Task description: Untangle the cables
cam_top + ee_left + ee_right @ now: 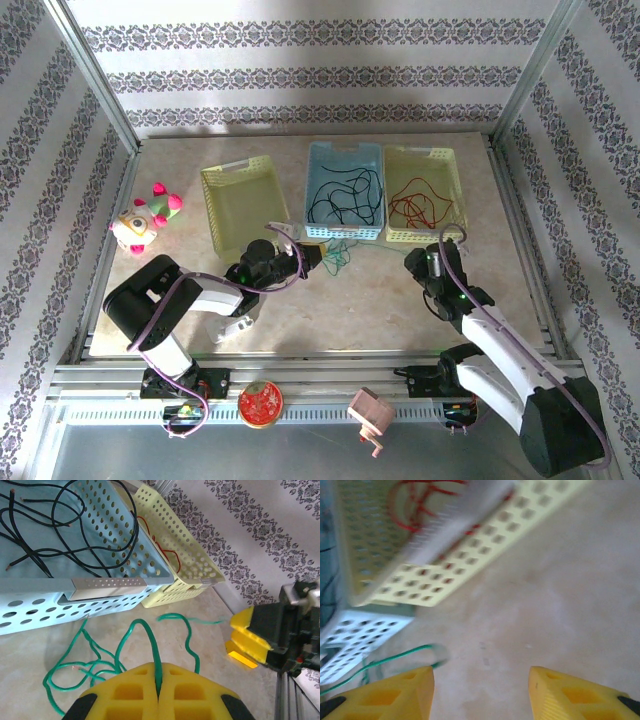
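Left gripper [159, 670]: my yellow pads are pressed together on the thin green cable [151, 637], and the strand rises straight out from between them.
Green cable: loose loops on the beige table [350, 300], just in front of the light-blue perforated plastic basket [345, 232] and inside no basket.
Long axis: roughly left to right along the basket fronts. The tangle of loops lies right of my pinch, and one free end runs off to the right.
Right gripper [482, 677]: spread wide and holding nothing. The green strand lies to its left, near that finger but not between the two.
Nearer arm: the left — it already has the cable.
Other cables: the black cables [345, 195] lie in the blue basket, the red cables [420, 208] in the pale-yellow perforated basket [420, 153].
Likely target: the empty yellow-green basket [245, 205], beyond and left of my left gripper — my guess only.
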Controlling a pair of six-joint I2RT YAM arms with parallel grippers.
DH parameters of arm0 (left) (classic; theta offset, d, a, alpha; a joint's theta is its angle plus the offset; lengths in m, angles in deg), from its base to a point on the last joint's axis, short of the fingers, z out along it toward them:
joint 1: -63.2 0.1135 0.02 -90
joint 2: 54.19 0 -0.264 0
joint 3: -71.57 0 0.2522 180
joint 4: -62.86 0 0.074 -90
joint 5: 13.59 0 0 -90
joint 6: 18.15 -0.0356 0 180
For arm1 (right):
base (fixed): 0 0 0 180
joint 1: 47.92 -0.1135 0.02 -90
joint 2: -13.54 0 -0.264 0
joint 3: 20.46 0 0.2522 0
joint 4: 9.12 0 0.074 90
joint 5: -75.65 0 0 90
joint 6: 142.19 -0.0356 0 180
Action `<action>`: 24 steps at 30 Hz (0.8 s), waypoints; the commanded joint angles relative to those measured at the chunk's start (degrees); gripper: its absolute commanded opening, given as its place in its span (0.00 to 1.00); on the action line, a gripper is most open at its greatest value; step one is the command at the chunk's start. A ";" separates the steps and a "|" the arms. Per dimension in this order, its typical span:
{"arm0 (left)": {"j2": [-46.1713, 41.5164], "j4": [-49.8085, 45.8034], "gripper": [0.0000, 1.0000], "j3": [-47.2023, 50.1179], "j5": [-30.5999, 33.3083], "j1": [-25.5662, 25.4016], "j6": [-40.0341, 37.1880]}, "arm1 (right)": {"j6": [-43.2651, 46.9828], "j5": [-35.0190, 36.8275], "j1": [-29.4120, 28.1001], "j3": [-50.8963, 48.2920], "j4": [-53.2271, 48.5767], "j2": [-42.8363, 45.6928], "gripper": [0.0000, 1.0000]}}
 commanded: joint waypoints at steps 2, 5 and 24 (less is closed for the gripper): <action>1.30 0.33 0.00 -1.79 -2.04 0.78 -1.74 | 13.38 -6.92 -3.31 5.01 5.10 -0.07 0.54; 1.00 -0.34 0.00 -2.06 -2.05 0.56 -2.17 | 16.36 -7.71 -6.85 6.87 6.01 -1.67 0.54; -11.96 11.79 0.00 0.81 -1.21 10.09 10.12 | -6.38 16.07 -3.37 -2.33 -5.31 9.94 0.55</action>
